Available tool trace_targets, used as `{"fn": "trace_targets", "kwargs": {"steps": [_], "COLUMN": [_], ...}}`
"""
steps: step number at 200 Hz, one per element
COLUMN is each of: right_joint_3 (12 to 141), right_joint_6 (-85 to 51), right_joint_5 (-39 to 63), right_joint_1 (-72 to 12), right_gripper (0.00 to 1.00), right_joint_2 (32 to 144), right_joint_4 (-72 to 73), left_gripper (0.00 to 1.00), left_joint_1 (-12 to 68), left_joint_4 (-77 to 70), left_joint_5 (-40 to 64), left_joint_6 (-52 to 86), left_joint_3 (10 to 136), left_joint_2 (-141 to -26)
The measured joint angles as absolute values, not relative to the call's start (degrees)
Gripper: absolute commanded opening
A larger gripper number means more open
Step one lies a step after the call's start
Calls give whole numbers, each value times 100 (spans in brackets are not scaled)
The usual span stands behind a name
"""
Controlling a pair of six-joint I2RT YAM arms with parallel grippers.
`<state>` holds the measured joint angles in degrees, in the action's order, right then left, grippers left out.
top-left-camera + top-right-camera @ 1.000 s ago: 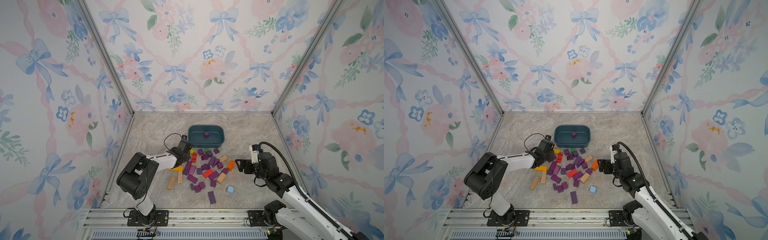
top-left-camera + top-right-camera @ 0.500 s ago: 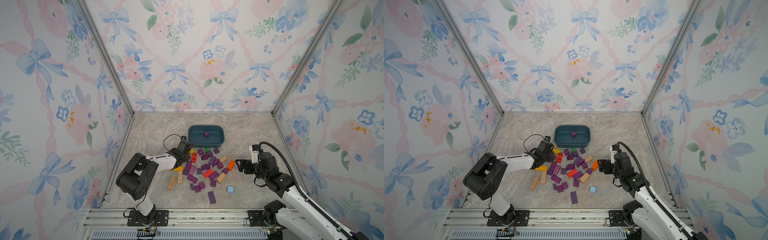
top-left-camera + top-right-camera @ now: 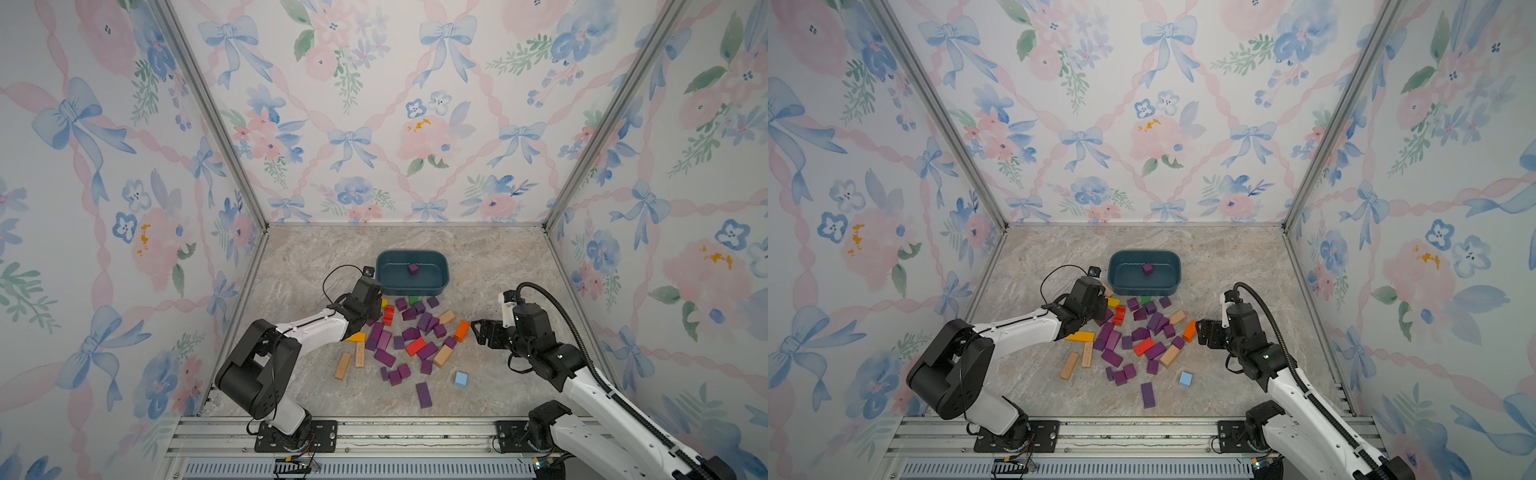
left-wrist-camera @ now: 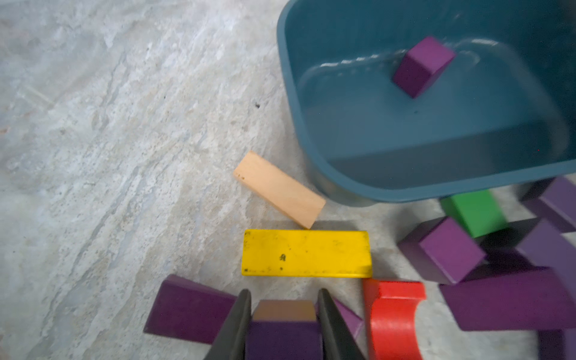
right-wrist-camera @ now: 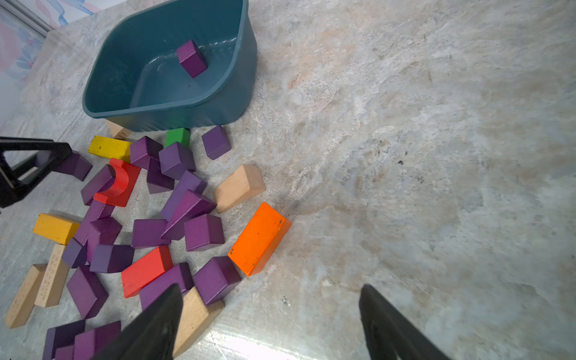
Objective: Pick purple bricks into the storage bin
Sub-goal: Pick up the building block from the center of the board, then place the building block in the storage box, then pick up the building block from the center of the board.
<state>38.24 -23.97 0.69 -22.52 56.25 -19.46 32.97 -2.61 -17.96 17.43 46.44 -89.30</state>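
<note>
- The left gripper [image 4: 284,294] is clamped on a purple brick [image 4: 283,339]. The two dark fingers press its sides, at the edge of the pile that is nearest to this arm.
- The brick seems to be low, but a little above the table [image 3: 311,257]. It is lifted already.
- The storage bin [image 3: 411,289] lies beyond the left gripper, farther from the robot's base and a little toward the robot's right. The two are near, but not touching.
- The long axis of the bin runs across, from the robot's left to its right, so the gripper faces one corner of it and the long near wall.
- A yellow block [image 4: 307,253] and a tan block [image 4: 279,188] lie between the gripper and the bin. The tan block is just beside the bin's corner.
- In my judgement the next move must first go up, over these two blocks and over the wall, and then forward.
- The left arm is the nearer one to the bin.
- The right gripper [image 5: 271,290] has its jaws wide apart and holds nothing. It hangs just beside the orange block [image 5: 258,238], on the other side of the pile.
- One purple cube [image 3: 412,269] is inside the bin, near the far wall. Many purple bricks [image 3: 1140,333] lie on the table in the mixed pile, so the task looks to be at its beginning.
</note>
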Motion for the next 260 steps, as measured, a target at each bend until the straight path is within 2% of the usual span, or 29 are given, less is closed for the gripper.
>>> {"fn": "trace_targets", "kwargs": {"steps": [42,98,110,133,165,177,211,260], "right_joint_3": [3824,3822,3822,3822,3822,3822,3824,3920], "right_joint_6": [-2493,-2600,-2598,-2591,-2543,-2497,-2329,-2102], "right_joint_5": [93,165,176,176,174,174,196,250], "right_joint_1": [-2252,-2248,-2248,-2248,-2248,-2248,-2248,-2340], "right_gripper": [87,87,87,87,88,91,92,92], "right_joint_2": [5647,5719,5723,5723,5625,5555,5457,5463], "right_joint_4": [-1944,-1944,-1949,-1988,-2187,-2285,-2600,-2995], "left_gripper": [21,24,32,64,88,90,92,98], "left_joint_1": [3514,3529,3529,3529,3570,3597,3660,4125], "left_joint_4": [-255,-303,-283,-235,-167,-169,-156,-161], "left_joint_5": [-1798,-1815,-1817,-1863,-2126,-2237,-2443,-2753], "left_joint_6": [1699,1549,1527,1466,1452,1404,1350,1026], "left_joint_3": [5651,7170,7422,7811,8020,8038,7841,6855], "left_joint_2": [-9205,-10575,-10853,-11251,-11360,-11356,-11192,-10178]}}
